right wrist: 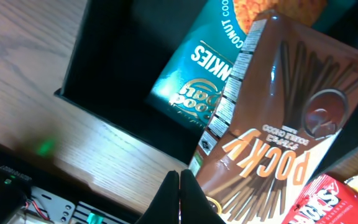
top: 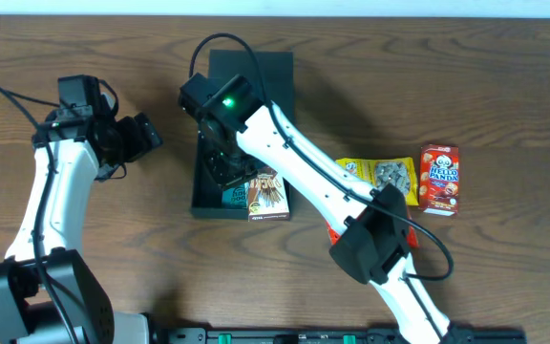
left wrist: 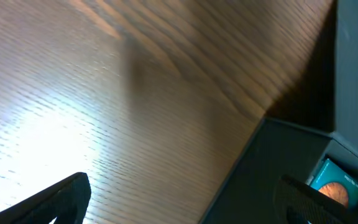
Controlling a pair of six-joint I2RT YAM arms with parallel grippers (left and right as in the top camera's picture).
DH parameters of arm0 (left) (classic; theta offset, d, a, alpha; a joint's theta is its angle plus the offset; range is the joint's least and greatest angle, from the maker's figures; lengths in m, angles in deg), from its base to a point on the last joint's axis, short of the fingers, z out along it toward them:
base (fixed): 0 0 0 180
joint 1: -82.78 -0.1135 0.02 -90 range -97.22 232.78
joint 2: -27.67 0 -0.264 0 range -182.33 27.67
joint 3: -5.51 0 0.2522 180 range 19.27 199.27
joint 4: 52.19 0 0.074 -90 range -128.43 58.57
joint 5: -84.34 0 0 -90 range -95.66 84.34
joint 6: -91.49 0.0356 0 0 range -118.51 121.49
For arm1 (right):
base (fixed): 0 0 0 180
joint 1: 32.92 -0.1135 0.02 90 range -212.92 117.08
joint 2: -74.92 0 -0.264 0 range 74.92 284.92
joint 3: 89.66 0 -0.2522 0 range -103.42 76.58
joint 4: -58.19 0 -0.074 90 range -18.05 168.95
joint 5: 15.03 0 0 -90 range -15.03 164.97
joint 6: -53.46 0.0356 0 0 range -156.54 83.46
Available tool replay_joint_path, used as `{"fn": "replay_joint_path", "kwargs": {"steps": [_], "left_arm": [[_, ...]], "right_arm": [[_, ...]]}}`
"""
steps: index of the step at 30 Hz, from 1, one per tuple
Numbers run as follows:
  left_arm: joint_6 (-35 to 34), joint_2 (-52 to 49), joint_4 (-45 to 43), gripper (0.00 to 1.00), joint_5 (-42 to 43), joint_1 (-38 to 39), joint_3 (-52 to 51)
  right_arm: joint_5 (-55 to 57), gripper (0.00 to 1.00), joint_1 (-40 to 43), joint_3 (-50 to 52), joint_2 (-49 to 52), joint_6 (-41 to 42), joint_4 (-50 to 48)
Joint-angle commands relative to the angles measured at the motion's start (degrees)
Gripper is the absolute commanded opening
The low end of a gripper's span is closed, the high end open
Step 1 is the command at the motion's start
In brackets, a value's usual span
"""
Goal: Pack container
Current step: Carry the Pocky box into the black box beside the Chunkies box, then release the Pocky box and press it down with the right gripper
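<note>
The container point(top: 210, 158) is a shallow dark box, its flap lid point(top: 252, 69) open at the back. A teal cookie packet point(top: 234, 197) lies inside it. A brown Pocky box point(top: 267, 196) rests across its front right edge. My right gripper point(top: 229, 175) hangs over the box. In the right wrist view its fingers point(right wrist: 180, 186) are shut on nothing, at the front wall point(right wrist: 104, 115), beside the Pocky box point(right wrist: 278, 118) and the teal packet point(right wrist: 213, 68). My left gripper point(top: 146, 134) is open and empty left of the box; its wrist view point(left wrist: 182, 205) shows the box wall point(left wrist: 272, 162).
A yellow packet point(top: 380, 177) and a red Hello Panda box point(top: 439, 179) lie on the table right of the container. A red packet point(top: 335, 230) lies partly under my right arm; it also shows in the right wrist view point(right wrist: 328, 199).
</note>
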Motion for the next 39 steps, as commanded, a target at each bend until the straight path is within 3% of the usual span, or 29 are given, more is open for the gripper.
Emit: {"fn": "replay_joint_path", "kwargs": {"steps": [1,10,24,39], "left_arm": [[1.0,1.0,0.3,0.95,1.8,-1.8,1.2],[1.0,1.0,0.3,0.95,3.4,-3.2,1.2],[1.0,1.0,0.3,0.95,4.0,-3.2,1.2],[1.0,1.0,0.3,0.95,3.9,-3.2,1.2]], "right_arm": [[0.4,0.03,-0.1,3.6,-1.0,-1.0,-1.1],[4.8,0.02,0.7,11.7,-1.0,1.2,-6.3],[11.4,0.05,3.2,12.4,-1.0,7.8,-8.8],[10.8,0.04,1.8,22.1,-1.0,8.4,-22.4]]}}
